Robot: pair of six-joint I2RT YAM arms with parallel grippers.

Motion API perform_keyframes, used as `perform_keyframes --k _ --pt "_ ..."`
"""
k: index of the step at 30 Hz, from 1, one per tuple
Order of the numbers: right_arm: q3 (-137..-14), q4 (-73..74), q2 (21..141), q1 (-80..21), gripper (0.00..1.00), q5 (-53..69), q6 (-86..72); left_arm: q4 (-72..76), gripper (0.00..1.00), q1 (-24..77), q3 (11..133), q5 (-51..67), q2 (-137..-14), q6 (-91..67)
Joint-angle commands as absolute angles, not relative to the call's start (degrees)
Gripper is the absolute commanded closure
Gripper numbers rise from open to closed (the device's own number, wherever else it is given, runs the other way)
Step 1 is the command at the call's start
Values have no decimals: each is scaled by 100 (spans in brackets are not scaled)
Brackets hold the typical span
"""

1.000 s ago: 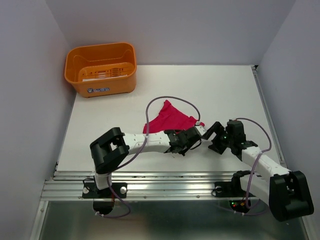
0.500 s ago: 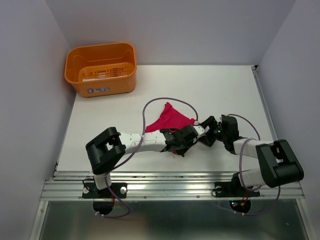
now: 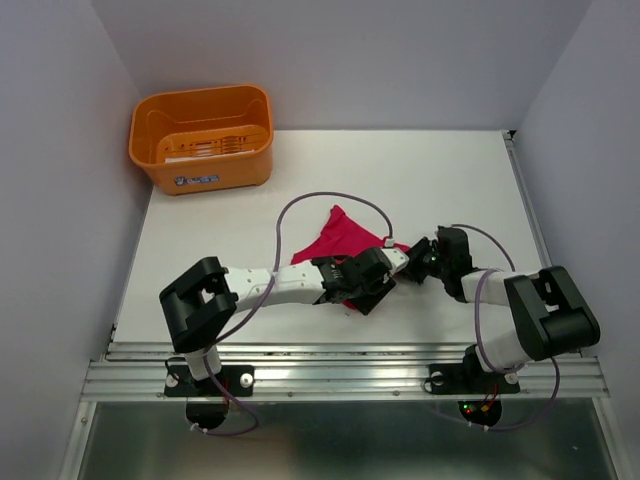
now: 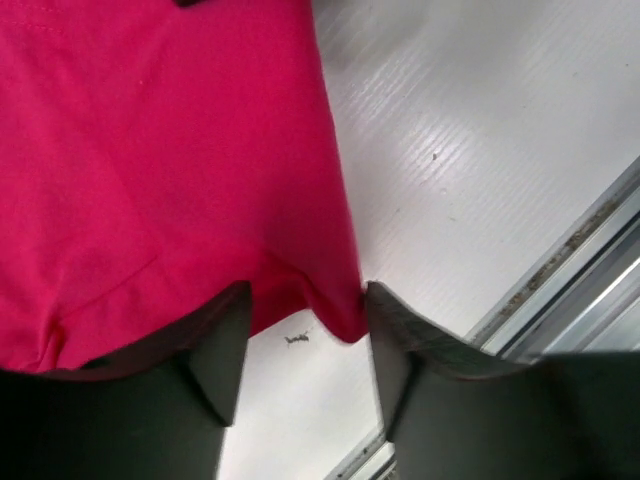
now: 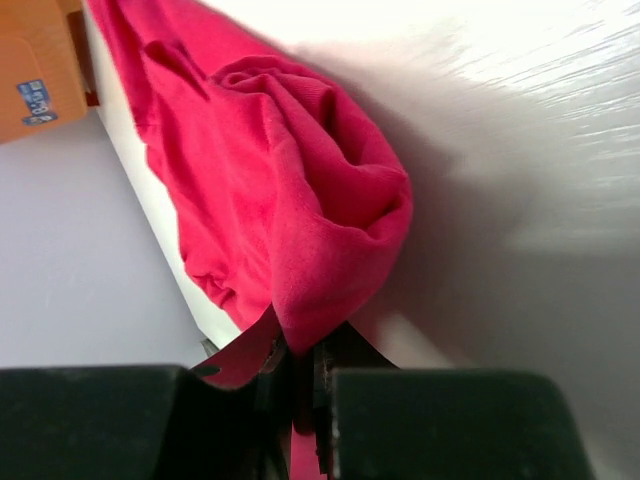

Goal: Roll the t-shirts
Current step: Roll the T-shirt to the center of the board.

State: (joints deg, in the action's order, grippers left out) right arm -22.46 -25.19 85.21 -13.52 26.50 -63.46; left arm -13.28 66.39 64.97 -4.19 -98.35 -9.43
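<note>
T-shirt (image 3: pixel 340 235), one, on white table (image 3: pixel 430 180), pale walls (image 3: pixel 350 60) around, one orange basket (image 3: pixel 215 172) beyond it, left jaws spread, right jaws pinching it

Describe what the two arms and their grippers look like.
The left arm and right arm are both built from white tubular links between chunky black joint housings. A thin lilac cable loops loosely along each of them. The left gripper and right gripper have dark, matte, wedge-shaped fingers, with no markings visible.

One t-shirt (image 3: pixel 340 232), one orange basket (image 3: pixel 212 166), one table (image 3: pixel 450 180), plus a left end effector (image 4: pixel 305 318) and right end effector (image 5: pixel 303 375).
</note>
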Motion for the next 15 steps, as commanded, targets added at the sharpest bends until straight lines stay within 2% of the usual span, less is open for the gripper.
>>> perform_keyframes --k 1,3,10,15 --pt "-2320 -2032 7868 -1415 99 2417 -6170 -1441 28 6662 6443 -510 -9300 -896" --pt "-2364 -1803 7674 -1415 99 2312 -6161 -1503 21 6715 6469 -562 -9203 -896" --pt "-2575 -932 7199 -1468 99 2031 -6406 -1381 12 7197 6443 -1494 -8886 -976" --pt "-2619 -782 7075 -1521 99 1925 -6548 -1222 9 7286 6407 -1564 -9034 -1239"
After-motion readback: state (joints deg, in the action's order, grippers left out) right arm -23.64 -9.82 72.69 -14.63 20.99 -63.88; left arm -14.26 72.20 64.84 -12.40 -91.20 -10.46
